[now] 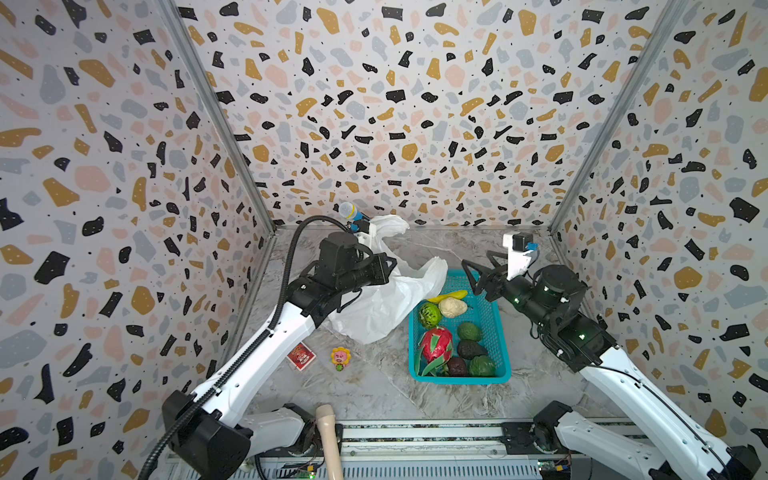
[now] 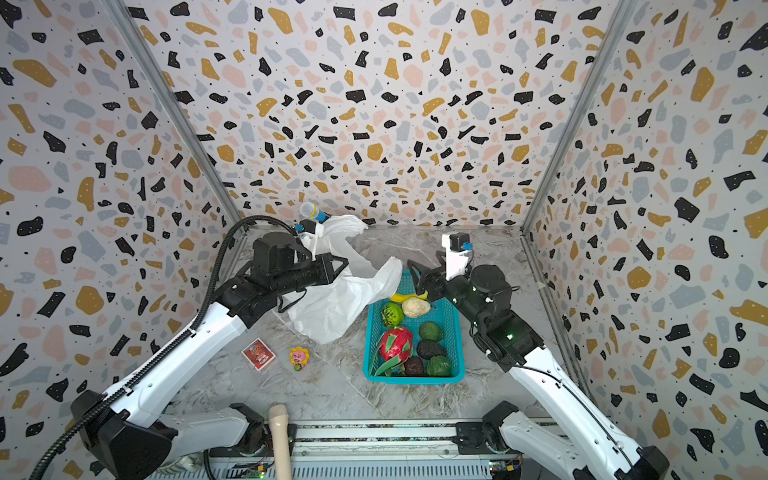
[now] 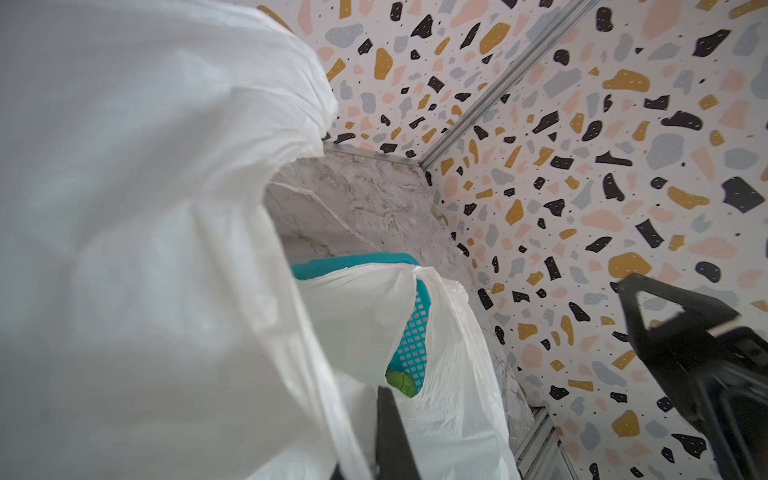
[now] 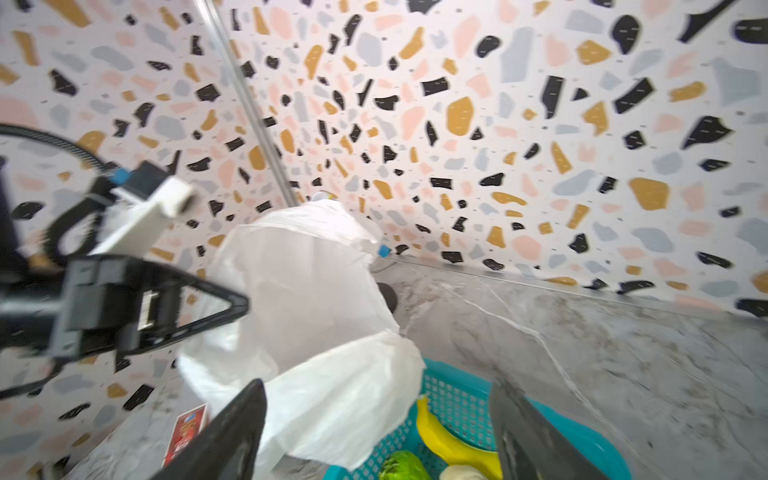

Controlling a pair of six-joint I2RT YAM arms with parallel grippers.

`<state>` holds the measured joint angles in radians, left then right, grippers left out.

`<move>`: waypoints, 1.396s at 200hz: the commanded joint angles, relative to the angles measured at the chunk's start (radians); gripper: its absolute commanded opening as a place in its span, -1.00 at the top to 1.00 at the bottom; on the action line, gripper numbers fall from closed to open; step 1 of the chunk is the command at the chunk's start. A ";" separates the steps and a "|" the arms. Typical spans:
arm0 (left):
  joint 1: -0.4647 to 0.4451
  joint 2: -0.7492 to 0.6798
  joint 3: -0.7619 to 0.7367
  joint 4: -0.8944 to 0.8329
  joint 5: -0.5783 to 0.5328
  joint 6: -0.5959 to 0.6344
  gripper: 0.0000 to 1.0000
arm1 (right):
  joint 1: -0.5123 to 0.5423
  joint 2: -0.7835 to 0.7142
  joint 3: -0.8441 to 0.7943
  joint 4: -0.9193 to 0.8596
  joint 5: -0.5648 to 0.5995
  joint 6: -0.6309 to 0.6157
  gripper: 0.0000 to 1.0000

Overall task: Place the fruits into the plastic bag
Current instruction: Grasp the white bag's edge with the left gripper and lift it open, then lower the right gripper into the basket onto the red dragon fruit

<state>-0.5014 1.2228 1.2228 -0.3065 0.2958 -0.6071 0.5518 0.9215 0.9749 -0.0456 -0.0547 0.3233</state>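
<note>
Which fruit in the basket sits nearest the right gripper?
The yellow banana, at the basket's far end by the right gripper; all others lie farther.

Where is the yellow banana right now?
In both top views the banana lies at the far end of the teal basket, just left of centre, beside a cream lumpy fruit.

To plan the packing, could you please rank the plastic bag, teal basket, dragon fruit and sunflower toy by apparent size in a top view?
1. plastic bag and teal basket: they look alike, and the bag is partly hidden, so unranked.
2. dragon fruit
3. sunflower toy
</note>
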 commanded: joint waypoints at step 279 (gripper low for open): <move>0.027 -0.154 -0.150 0.112 -0.101 0.130 1.00 | 0.222 0.594 -0.071 -0.534 0.035 0.149 -0.98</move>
<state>-0.4774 1.0874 1.0840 -0.2440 0.1986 -0.4728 0.7895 1.4914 0.9466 -0.4435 -0.0357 0.4889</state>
